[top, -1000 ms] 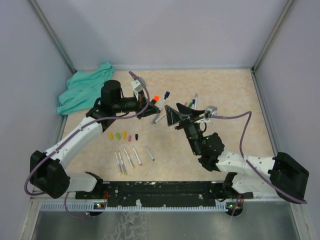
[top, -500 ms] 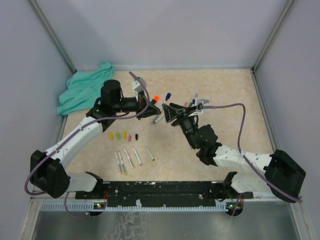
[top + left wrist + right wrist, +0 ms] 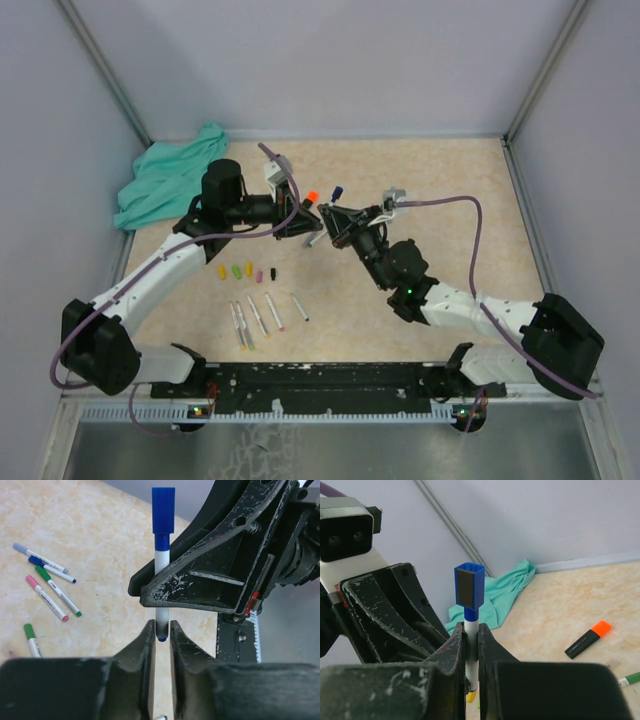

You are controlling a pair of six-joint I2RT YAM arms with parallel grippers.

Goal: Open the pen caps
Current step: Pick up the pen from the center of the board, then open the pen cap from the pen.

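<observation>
While right gripper [image 3: 471, 632] jaws clamp the blue pen [image 3: 160, 560], left gripper [image 3: 160, 627] jaws widen, contact unclear; cap [image 3: 469, 584] likely light, slick: pinch flat sides.

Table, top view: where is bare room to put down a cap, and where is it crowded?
Bare: the table at far right, between the right arm and the wall, and the far strip behind the orange highlighter. Crowded: the centre, around the left gripper, right gripper and blue pen; also the caps and pen barrels beside the left arm.
</observation>
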